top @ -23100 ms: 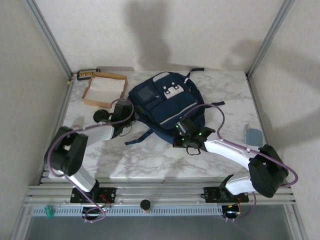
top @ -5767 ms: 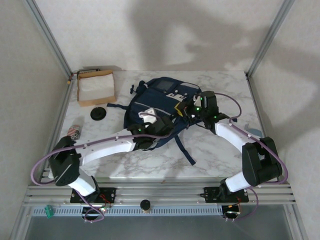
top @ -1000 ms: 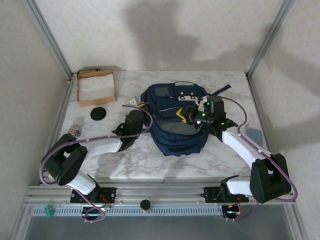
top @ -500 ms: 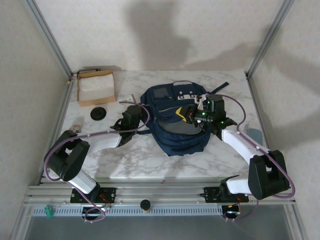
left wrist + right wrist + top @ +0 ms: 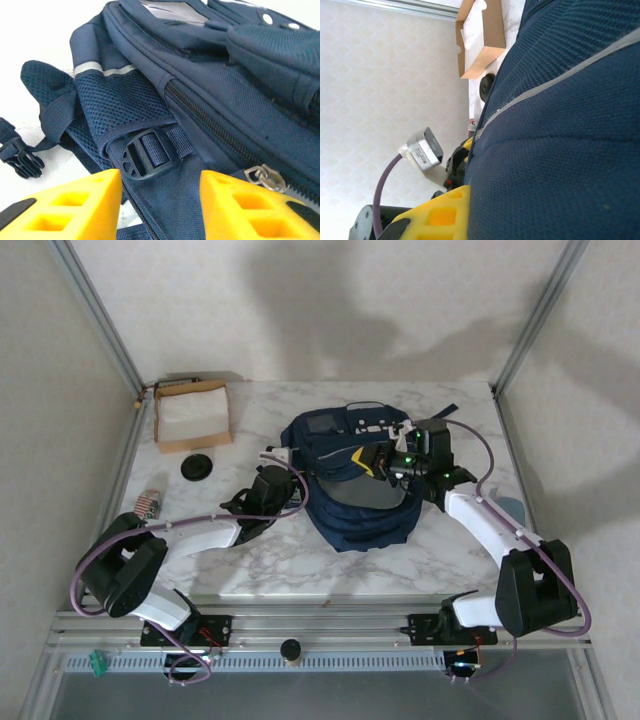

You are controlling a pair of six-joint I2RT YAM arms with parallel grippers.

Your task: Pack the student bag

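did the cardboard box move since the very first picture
Yes. The cardboard box has slid left, closer to the left post, and turned squarer to the table's edge.

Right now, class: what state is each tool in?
Left tool: open, gripping nothing.
Right tool: closed on the student bag.

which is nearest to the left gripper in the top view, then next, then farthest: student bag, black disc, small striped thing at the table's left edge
1. student bag, right at the left gripper, on its right side.
2. black disc, off to its left.
3. small striped thing, farthest, near the left edge of the table.
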